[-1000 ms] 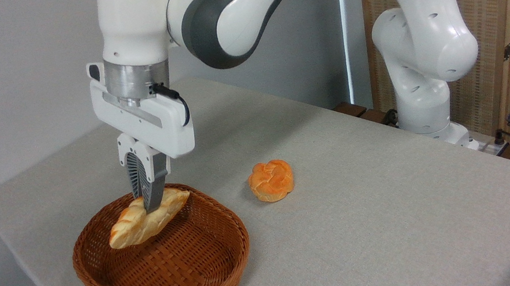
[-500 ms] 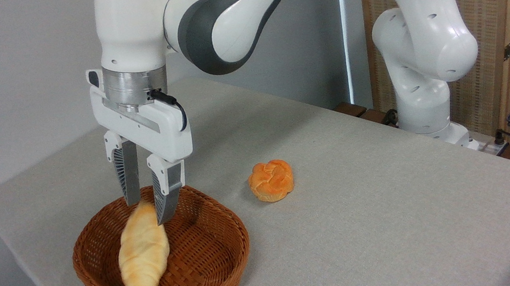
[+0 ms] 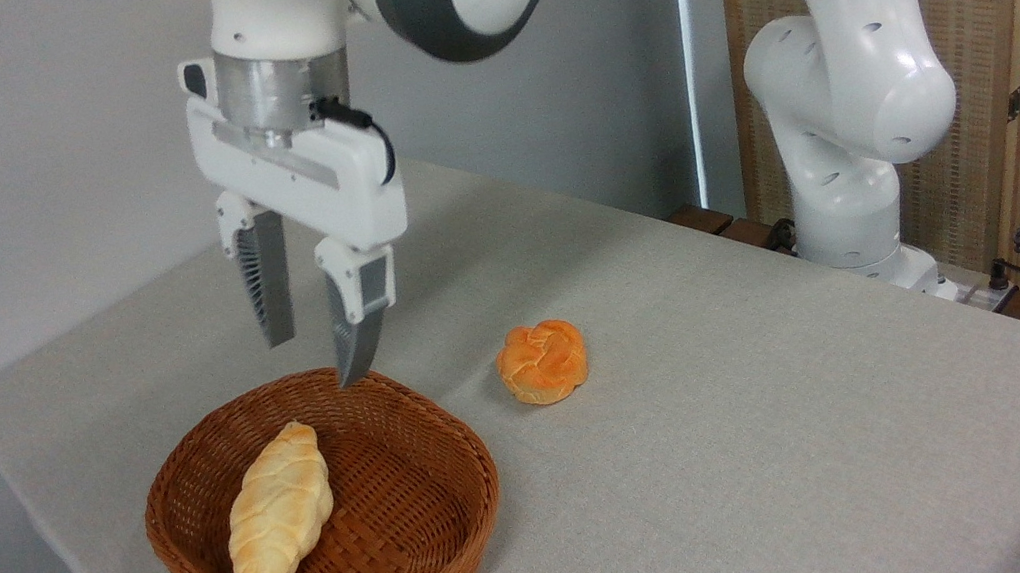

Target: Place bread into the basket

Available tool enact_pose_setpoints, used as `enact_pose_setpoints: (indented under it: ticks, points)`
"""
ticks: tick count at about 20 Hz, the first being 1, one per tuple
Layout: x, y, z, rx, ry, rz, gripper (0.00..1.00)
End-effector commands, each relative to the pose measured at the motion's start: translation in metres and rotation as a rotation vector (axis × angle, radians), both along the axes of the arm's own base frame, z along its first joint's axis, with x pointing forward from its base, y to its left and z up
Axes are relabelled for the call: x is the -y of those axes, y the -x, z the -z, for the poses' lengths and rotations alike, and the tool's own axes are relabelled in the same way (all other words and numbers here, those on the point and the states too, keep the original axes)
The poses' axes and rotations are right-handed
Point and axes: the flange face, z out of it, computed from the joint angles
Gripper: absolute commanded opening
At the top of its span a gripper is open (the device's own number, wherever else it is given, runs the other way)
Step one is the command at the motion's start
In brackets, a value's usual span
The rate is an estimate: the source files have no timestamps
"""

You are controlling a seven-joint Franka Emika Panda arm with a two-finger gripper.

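Bread [image 3: 280,510] in basket [image 3: 445,529]; hand [image 3: 318,356] above (empty).

Bread [image 3: 279,509] in basket [image 3: 442,509].
Pale golden braided loaf lies flat on the left of the oval brown wicker basket's floor, near end against the wall.

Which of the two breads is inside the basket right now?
The pale braided loaf: it lies in the basket below the open gripper. The round orange bun sits on the table, right of the basket.
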Motion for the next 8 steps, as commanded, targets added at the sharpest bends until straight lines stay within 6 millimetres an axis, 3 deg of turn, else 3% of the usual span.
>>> enact_pose_setpoints:
  ticks: [1, 5, 8]
  points:
    - [-0.007, 0.01, -0.022, -0.082, -0.057, 0.024, 1.0]
    - [-0.023, 0.014, -0.019, -0.133, -0.082, 0.01, 1.0]
    - [-0.021, 0.017, -0.016, -0.165, -0.087, 0.012, 1.0]
